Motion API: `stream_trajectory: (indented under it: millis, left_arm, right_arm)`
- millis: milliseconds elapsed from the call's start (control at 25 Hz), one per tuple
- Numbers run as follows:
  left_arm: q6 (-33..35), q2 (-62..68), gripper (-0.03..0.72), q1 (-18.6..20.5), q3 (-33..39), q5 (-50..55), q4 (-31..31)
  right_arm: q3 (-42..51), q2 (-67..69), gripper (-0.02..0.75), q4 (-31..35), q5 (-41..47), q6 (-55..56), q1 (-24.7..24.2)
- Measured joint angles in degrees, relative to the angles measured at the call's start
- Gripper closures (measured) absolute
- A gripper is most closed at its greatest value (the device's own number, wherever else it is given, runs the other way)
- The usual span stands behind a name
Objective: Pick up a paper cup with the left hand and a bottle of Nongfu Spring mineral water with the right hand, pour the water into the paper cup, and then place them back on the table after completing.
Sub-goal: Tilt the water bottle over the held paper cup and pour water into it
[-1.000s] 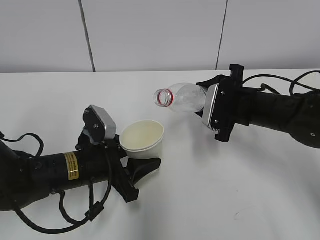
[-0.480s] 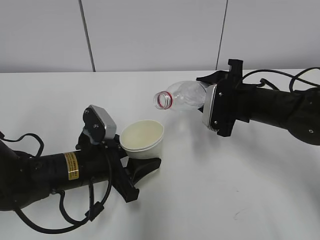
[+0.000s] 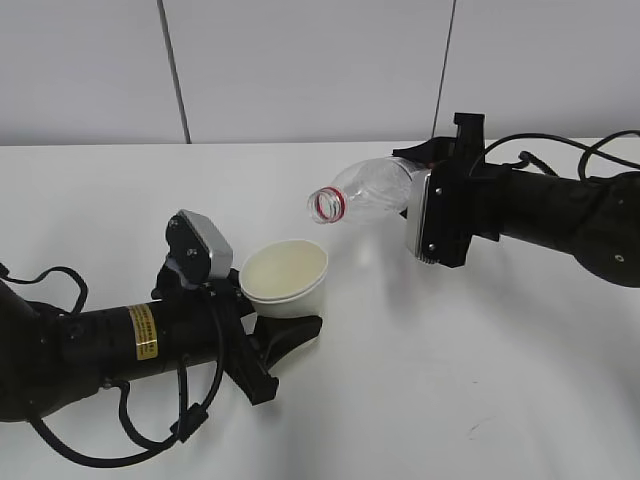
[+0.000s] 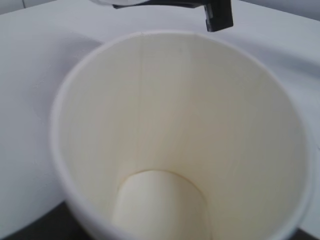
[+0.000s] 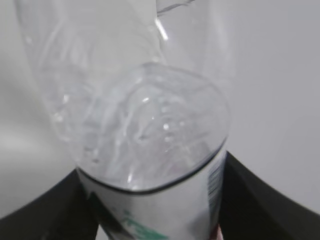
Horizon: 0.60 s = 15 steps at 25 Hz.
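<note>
The left hand's black gripper (image 3: 275,335) is closed around the lower body of a white paper cup with a cream-coloured inside (image 3: 287,276), holding it low over the large plain white table (image 3: 420,370), mouth tipped up and slightly toward the left. The right hand's black gripper (image 3: 425,205) is clamped on the labelled body of a clear plastic Nongfu Spring bottle with a red ring at its uncapped neck (image 3: 362,193); its jaws sit on both sides of the label in the right wrist view.

The bottle lies nearly level, neck pointing left and slightly downward, with its mouth above and just to the right of the cup's rim, not touching it. No stream shows between mouth and cup.

As for progress, both pickups look done and the pouring posture is reached. The left wrist view shows the cup's inside (image 4: 160,150) looking dry, with no pool at the bottom. Whether any clear water (image 5: 150,125) remains in the bottle is hard to judge; only droplets and glints show through the wall. What is left, I judge, is to finish the pour, then set both the bottle and the cup back down and release them.
</note>
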Motion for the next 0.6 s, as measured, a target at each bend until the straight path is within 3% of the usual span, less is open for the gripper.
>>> stream_trajectory:
  millis: [600]
  left_arm:
    - [0.00,0.00,0.319,0.00,0.00,0.00,-0.28]
  right_arm:
    - [-0.12,0.00,0.276,0.69,-1.85,-1.86,0.00]
